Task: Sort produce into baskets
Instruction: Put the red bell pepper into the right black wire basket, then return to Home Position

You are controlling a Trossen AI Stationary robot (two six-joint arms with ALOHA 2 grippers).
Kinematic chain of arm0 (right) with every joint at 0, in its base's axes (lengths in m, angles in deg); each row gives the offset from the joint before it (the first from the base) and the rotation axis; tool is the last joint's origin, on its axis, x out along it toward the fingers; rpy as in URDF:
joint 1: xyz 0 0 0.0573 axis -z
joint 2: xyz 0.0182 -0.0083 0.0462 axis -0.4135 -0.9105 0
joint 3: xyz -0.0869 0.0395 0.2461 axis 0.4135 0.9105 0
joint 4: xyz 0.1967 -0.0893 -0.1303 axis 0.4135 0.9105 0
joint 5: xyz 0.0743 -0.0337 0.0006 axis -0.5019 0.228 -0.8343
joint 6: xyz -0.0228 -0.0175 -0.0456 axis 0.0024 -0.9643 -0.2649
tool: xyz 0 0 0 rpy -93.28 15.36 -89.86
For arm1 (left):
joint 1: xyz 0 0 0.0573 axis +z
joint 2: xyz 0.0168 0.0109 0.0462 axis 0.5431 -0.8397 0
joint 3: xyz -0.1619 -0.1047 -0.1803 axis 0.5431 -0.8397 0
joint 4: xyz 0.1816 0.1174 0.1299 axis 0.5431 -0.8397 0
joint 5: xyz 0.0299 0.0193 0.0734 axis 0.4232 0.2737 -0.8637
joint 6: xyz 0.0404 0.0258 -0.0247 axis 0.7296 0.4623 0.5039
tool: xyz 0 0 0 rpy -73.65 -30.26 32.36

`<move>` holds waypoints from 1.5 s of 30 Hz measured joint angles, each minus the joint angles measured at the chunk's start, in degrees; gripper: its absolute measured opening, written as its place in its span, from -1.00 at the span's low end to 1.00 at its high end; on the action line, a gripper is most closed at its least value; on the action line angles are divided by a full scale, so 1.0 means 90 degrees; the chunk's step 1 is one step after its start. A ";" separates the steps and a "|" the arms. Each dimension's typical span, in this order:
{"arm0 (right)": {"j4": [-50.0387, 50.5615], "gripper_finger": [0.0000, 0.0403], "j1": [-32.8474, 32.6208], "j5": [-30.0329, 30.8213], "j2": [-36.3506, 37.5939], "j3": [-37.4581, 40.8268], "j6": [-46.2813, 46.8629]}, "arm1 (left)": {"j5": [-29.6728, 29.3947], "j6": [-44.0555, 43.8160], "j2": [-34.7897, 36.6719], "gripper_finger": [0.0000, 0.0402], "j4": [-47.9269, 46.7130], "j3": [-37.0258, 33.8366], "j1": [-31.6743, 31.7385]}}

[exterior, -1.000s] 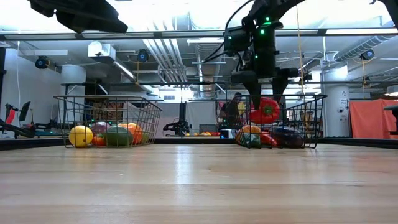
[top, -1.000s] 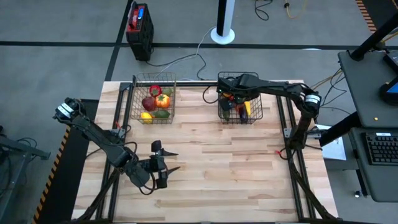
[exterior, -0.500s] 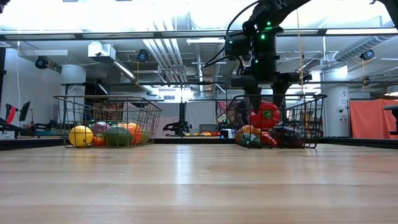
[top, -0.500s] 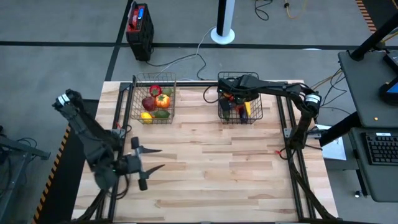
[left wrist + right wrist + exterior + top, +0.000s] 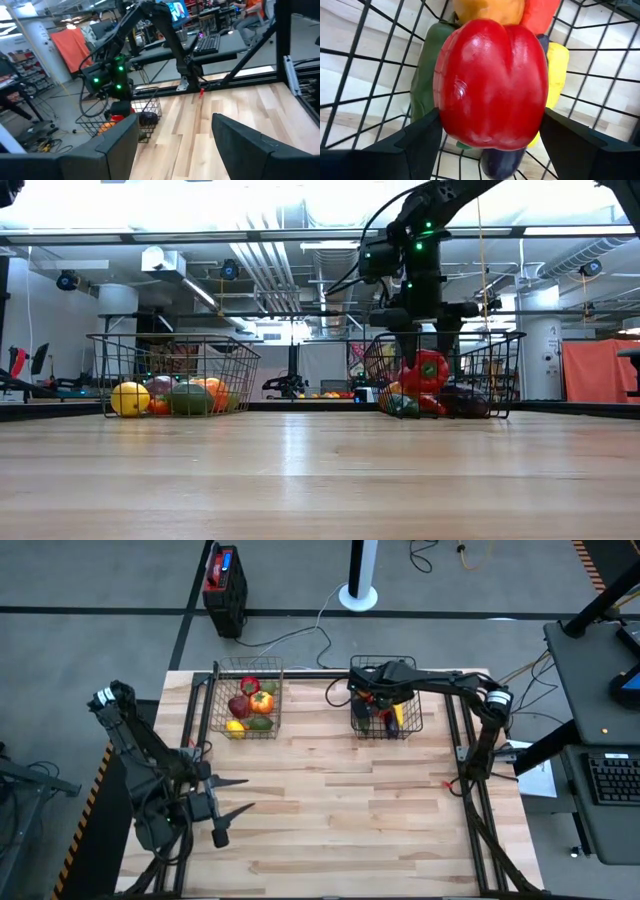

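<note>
Low view puts bare wooden table [image 5: 320, 480] nearest to me, then the two wire baskets along the far edge. My left gripper [image 5: 232, 796] waits high over the near left part of the table, well apart from both baskets; from overhead and in its own wrist view I see its two fingers standing apart with nothing between them. Farther back, the left basket [image 5: 247, 698] holds a yellow piece [image 5: 130, 398], a green piece [image 5: 188, 399], orange and dark red ones, all resting inside the mesh. Across from it, my right gripper [image 5: 422, 370] hangs down inside the right basket [image 5: 440, 375], jaws clamped on a red bell pepper [image 5: 492, 82]; the wrist view shows one dark finger pressed on each side of it. Beneath the pepper lie a green piece [image 5: 425, 75], an orange one [image 5: 487, 10], a yellow one [image 5: 555, 75] and a dark purple one [image 5: 502, 162], already in that basket. I cannot tell whether the pepper touches the pile below. Beyond the table, a red-and-black box [image 5: 223, 580] sits on the floor.
</note>
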 joint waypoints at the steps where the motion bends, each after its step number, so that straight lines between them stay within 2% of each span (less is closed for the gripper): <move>1: -0.0028 0.48 -0.0002 -0.0001 -0.0015 0.0000 -0.0006 | -0.0066 0.0000 -0.0009 0.16 0.0000 0.0000 -0.0012; 8: -0.0098 0.48 0.0000 0.0001 -0.0127 0.0000 -0.0049 | -0.0106 0.0000 -0.0009 0.16 0.0000 0.0000 -0.0050; 22: -0.0091 0.68 0.0000 -0.0004 -0.0221 0.0000 -0.0121 | -0.0106 -0.0001 -0.0009 0.16 -0.0012 -0.0002 -0.0050; 33: 0.0055 0.70 0.0000 -0.0006 -0.0131 -0.0100 -0.0265 | -0.0103 -0.0022 -0.0007 0.16 -0.0022 -0.0005 -0.0050; 40: 0.0292 0.70 -0.0019 0.0050 0.0184 -0.0332 -0.0332 | -0.0101 -0.0051 -0.0111 0.16 -0.0074 -0.0015 -0.0050; 45: 0.0275 0.70 -0.0362 0.0308 0.0680 -0.0349 -0.0384 | -0.0101 -0.0074 -0.0307 0.16 -0.0083 -0.0015 -0.0050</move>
